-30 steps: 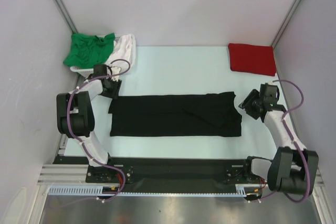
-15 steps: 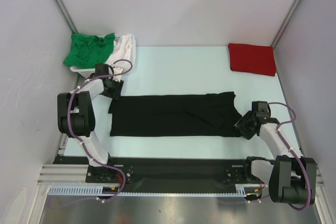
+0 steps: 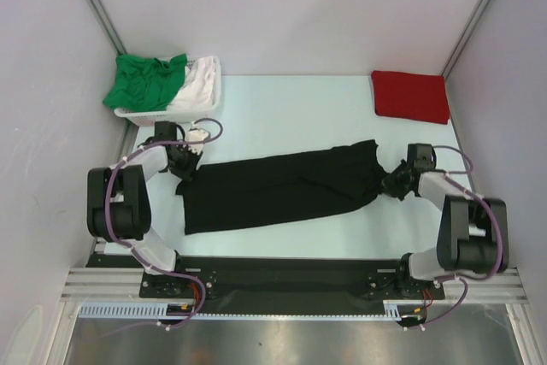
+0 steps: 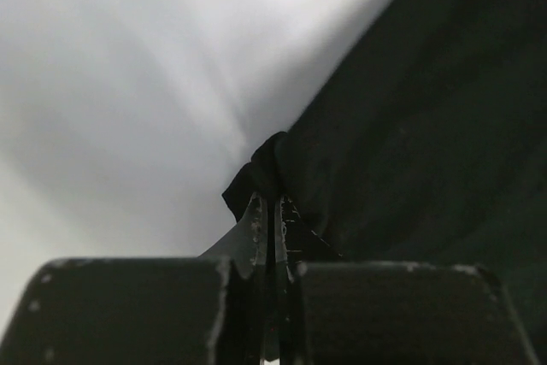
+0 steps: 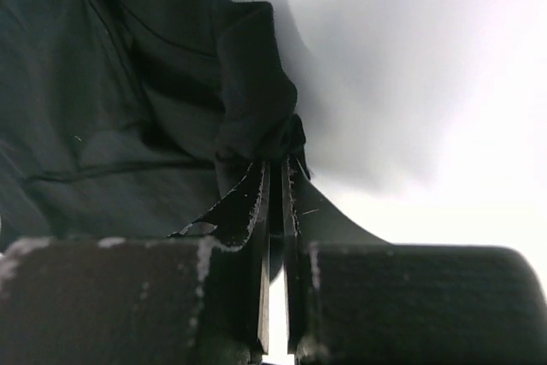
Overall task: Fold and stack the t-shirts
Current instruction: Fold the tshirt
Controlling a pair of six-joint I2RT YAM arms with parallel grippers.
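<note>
A black t-shirt (image 3: 282,187) lies folded lengthwise across the table as a long slanted band, its right end higher than its left. My left gripper (image 3: 185,170) is shut on the shirt's far left corner (image 4: 267,164), and cloth bunches at its fingertips. My right gripper (image 3: 395,182) is shut on the shirt's right end (image 5: 265,130), where the fabric gathers into a wad. A folded red t-shirt (image 3: 409,96) rests at the back right. A green t-shirt (image 3: 145,79) and a white t-shirt (image 3: 198,81) lie crumpled in the basket at the back left.
The white plastic basket (image 3: 137,113) stands at the back left, just behind my left arm. Side walls close in on both sides of the pale table (image 3: 291,117).
Both grippers moved onto the ends of the black shirt and shut on them. The shirt, flat and straight before, is now pulled narrower and slanted, with its right end bunched.
</note>
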